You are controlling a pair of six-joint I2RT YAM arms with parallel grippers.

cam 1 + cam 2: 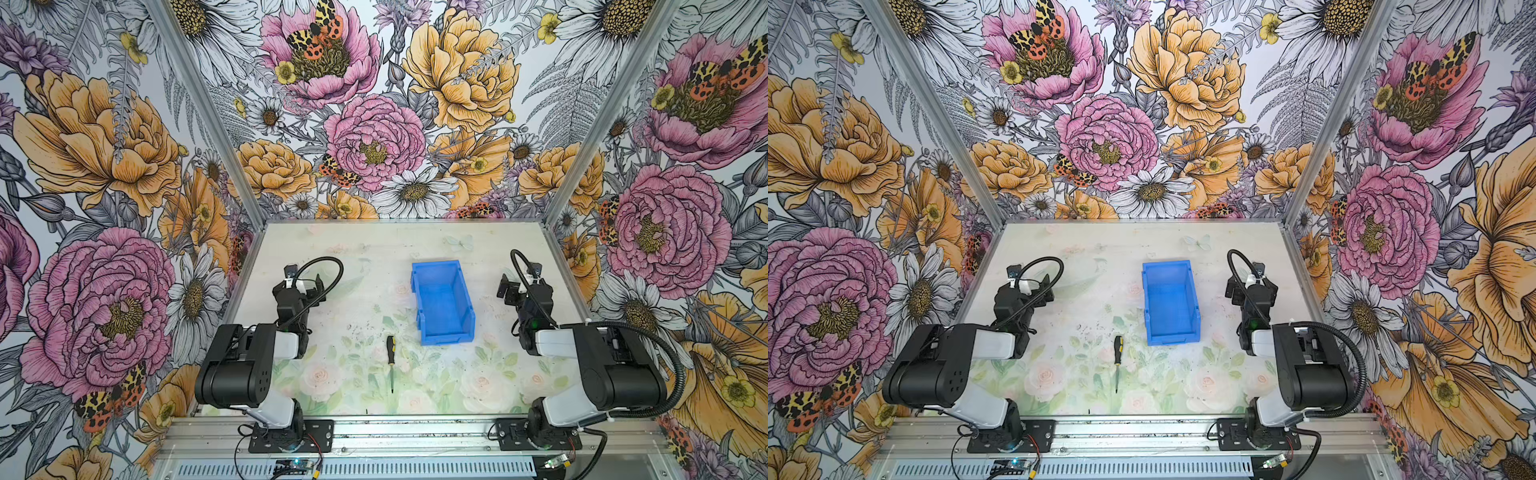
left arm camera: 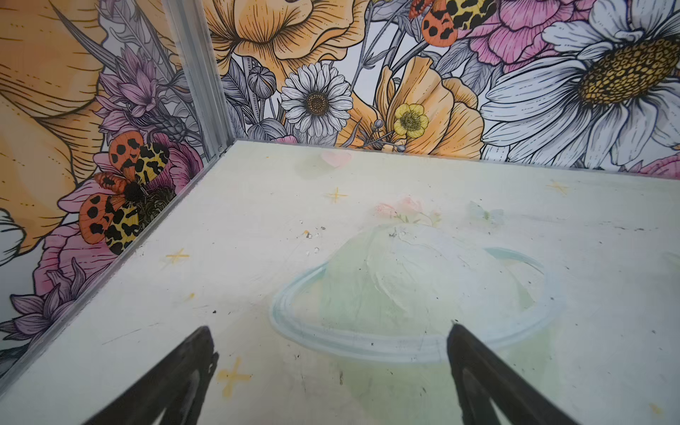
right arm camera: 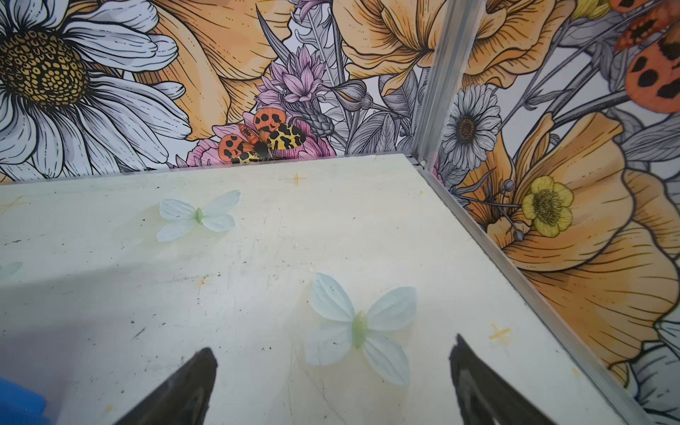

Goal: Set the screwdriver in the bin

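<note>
The screwdriver point(image 1: 390, 358) point(image 1: 1118, 360), with a black-and-yellow handle and thin dark shaft, lies on the table near the front middle, handle toward the back. The blue bin point(image 1: 443, 305) point(image 1: 1170, 309) stands just behind and to its right, empty, lowered lip toward the front. My left gripper point(image 1: 304, 283) point(image 1: 1032, 289) point(image 2: 329, 333) hovers open at the left, well behind the screwdriver, with nothing between its fingers. My right gripper point(image 1: 522, 286) point(image 1: 1252, 287) point(image 3: 333, 347) is open and empty just right of the bin. One blue corner of the bin point(image 3: 18, 404) shows in the right wrist view.
Floral walls with aluminium posts point(image 1: 598, 124) enclose the table on three sides. Both arm bases sit on a metal rail point(image 1: 415, 432) along the front edge. The tabletop point(image 1: 365, 257) carries a faded print of flowers and butterflies.
</note>
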